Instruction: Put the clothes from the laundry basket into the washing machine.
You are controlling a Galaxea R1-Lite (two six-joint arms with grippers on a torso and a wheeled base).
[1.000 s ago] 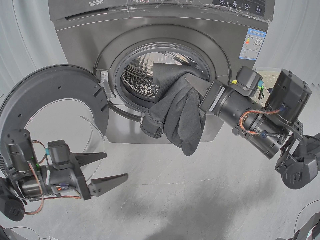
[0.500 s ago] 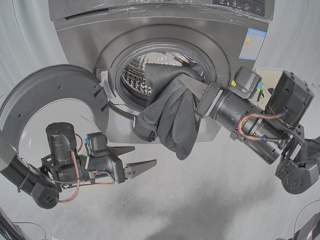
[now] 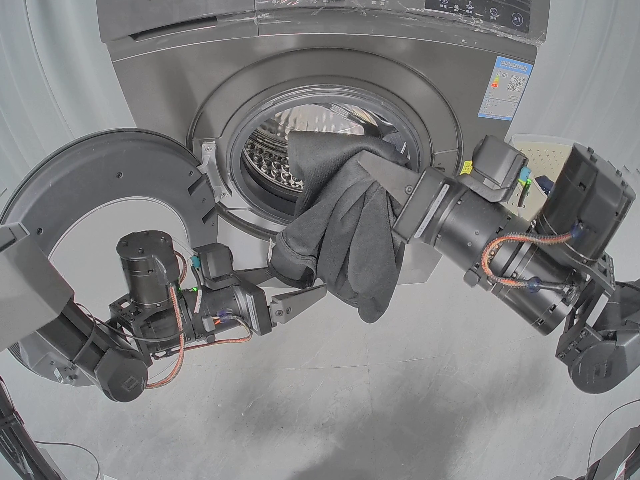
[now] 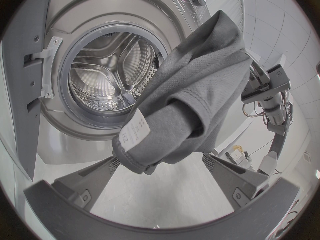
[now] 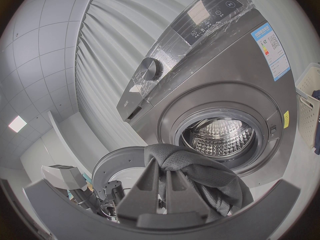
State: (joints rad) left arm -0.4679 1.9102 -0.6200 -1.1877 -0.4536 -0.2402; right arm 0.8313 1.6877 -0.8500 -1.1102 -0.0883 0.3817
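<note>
A dark grey garment [image 3: 347,235] hangs in front of the washing machine's drum opening [image 3: 280,161], and its top edge is held up clear of the rim. My right gripper [image 3: 373,165] is shut on the garment's upper fold [image 5: 186,164], just outside the opening. My left gripper [image 3: 300,283] is open low at the garment's bottom hem. The folded hem with a white tag [image 4: 135,134] hangs between its fingers [image 4: 96,174], and I cannot tell whether they touch it. The laundry basket [image 3: 543,155] stands to the right of the machine.
The round machine door [image 3: 100,188] is swung wide open to the left, just behind my left arm. The shiny drum [image 4: 106,74] holds nothing that I can see. Bare grey floor [image 3: 347,395] lies in front of the machine, and curtains hang behind it.
My left arm has swung down and to the right, bringing its open gripper from beside the door to the garment's hem. The right gripper and garment shifted slightly left toward the drum.
</note>
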